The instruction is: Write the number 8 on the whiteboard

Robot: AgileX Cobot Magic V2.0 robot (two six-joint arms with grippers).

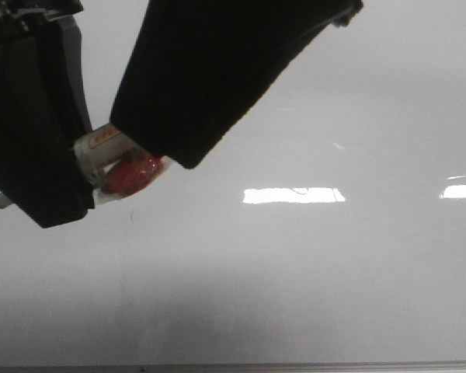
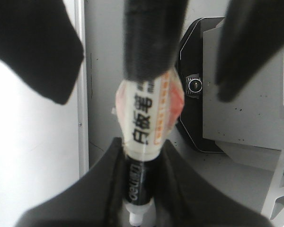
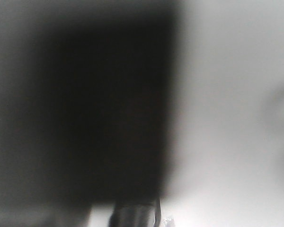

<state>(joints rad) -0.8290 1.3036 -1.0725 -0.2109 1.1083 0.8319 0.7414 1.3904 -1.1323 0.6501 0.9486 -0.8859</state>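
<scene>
My left claw [image 2: 141, 208] pinches the light, slick, rigid marker [image 2: 146, 118] mid-barrel, upper left over the whiteboard [image 1: 311, 272]; right claw's state I cannot tell

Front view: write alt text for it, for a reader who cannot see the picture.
A black gripper, seen close up at upper left, holds a white marker with a red-wrapped part over a glossy pale whiteboard. No number 8 is visible on the board; bright rectangular light reflections cross its middle, and a thin grey frame edge runs along the bottom.
</scene>
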